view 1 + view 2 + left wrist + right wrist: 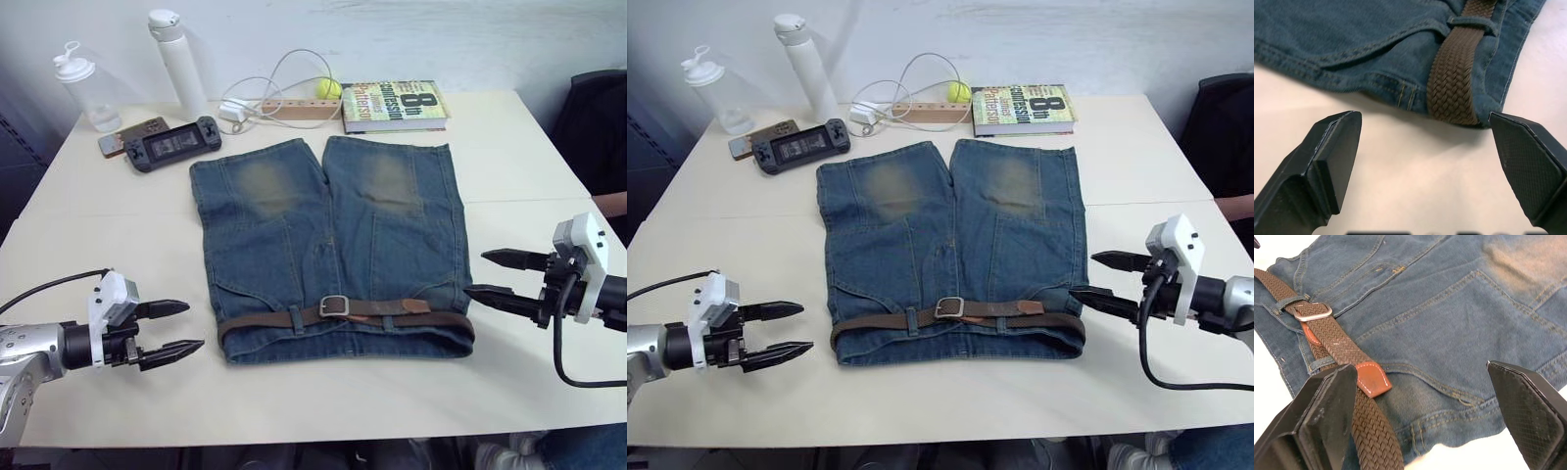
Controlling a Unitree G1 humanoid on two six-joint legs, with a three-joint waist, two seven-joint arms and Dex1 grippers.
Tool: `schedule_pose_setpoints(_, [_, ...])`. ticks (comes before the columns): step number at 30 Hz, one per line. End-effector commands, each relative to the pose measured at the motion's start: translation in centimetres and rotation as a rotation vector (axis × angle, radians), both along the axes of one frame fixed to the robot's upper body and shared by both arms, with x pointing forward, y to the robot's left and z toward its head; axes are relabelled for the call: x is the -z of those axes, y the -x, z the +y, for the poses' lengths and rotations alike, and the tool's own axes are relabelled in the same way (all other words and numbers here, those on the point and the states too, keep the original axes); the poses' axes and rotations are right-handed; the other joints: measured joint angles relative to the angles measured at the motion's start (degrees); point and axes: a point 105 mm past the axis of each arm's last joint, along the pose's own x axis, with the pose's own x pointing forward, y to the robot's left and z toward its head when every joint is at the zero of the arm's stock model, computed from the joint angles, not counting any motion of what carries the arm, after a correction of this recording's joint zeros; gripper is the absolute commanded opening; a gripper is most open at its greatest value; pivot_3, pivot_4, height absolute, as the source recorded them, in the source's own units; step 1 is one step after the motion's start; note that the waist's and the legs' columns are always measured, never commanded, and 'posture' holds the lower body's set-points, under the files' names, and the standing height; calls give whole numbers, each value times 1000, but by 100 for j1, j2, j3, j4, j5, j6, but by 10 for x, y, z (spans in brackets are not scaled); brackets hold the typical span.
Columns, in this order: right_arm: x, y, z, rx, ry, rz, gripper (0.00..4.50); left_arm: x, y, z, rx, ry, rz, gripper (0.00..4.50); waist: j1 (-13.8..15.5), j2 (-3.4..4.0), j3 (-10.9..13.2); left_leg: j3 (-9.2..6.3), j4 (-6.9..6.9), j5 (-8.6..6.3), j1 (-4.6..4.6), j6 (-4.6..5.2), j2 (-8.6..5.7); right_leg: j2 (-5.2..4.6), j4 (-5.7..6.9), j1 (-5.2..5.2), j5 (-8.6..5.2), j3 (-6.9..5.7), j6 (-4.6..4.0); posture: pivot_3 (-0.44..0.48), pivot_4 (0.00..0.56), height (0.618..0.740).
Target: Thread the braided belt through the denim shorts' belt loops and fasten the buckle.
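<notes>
- The denim shorts [331,250] are being displayed flat at the middle of the table [509,166], waistband toward the near edge
- The braided belt [294,318] is being carried along the waistband through the belt loops [296,318], with the buckle [334,305] fastened near the waistband's middle and the lighter tip [416,305] lying toward the right
- Two bottles [176,64] are being kept upright at the far left corner; contents cannot be told
- A handheld console [173,144], a white cable [265,93] and a book [394,105] are being kept along the far edge
- Bare tabletop is being left on both sides of the shorts and along the near edge
- The left gripper [174,329] is being held wide apart, gripping nothing, near the left waistband end
- The right gripper [495,276] is being held wide apart, gripping nothing, just beside the right waistband end
</notes>
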Motion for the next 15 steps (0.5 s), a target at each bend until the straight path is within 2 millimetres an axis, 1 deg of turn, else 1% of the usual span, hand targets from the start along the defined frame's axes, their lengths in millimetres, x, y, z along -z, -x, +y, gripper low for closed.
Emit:
schedule_pose_setpoints(1, [-7,1,3,-17,-16,-26,4471,-7,1,-2,-1,19,-40,4500,1,0,0,7,0,-2,3,0,5,6,0,0,1,9,1,0,150,740])
schedule_pose_setpoints(8, [-6,3,8,-58,6,-42,4471,-5,1,-2,-8,28,-39,4500,-11,0,0,45,0,-15,12,-5,29,36,2,-9,2,46,3,0,150,740])
schedule_pose_setpoints(9, [-6,3,8,-62,10,-51,4471,-5,2,-2,-9,28,-38,4500,-80,-2,2,47,0,-15,12,-4,29,37,3,-10,2,48,3,0,150,740])
schedule_pose_setpoints(10, [-7,3,8,-64,12,-59,4471,-4,2,-2,-9,28,-37,4500,-139,-1,2,-15,-4,-8,-30,5,1,-16,19,30,-5,-40,5,0,150,740])
schedule_pose_setpoints(11, [-9,1,7,-50,-1,-70,4471,-4,2,-2,-9,28,-36,4500,-199,1,3,-27,-2,5,-41,10,-9,-76,13,48,-26,-120,10,0,150,740])
schedule_pose_setpoints(12, [-8,0,6,-33,-34,-28,4471,-4,2,-2,-10,27,-34,4500,-223,3,2,-28,5,18,-55,17,-10,-134,18,79,-44,-205,17,0,150,740])
schedule_pose_setpoints(13, [-7,0,5,-23,-58,4,4471,-3,1,-2,-11,26,-34,4500,-209,20,1,-40,3,29,-61,21,-12,-156,20,100,-50,-251,23,0,150,740])
schedule_pose_setpoints(14, [-6,-2,3,-10,-43,4,4471,-3,2,-2,-11,25,-34,4500,-170,20,1,-38,10,30,-26,16,-13,-129,3,91,-47,-215,27,0,150,740])
schedule_pose_setpoints(15, [-4,-2,2,-5,-28,5,4471,-3,1,-2,-11,25,-35,4500,-133,19,1,-29,9,29,-21,17,-12,-120,-6,94,-40,-192,37,0,150,740])
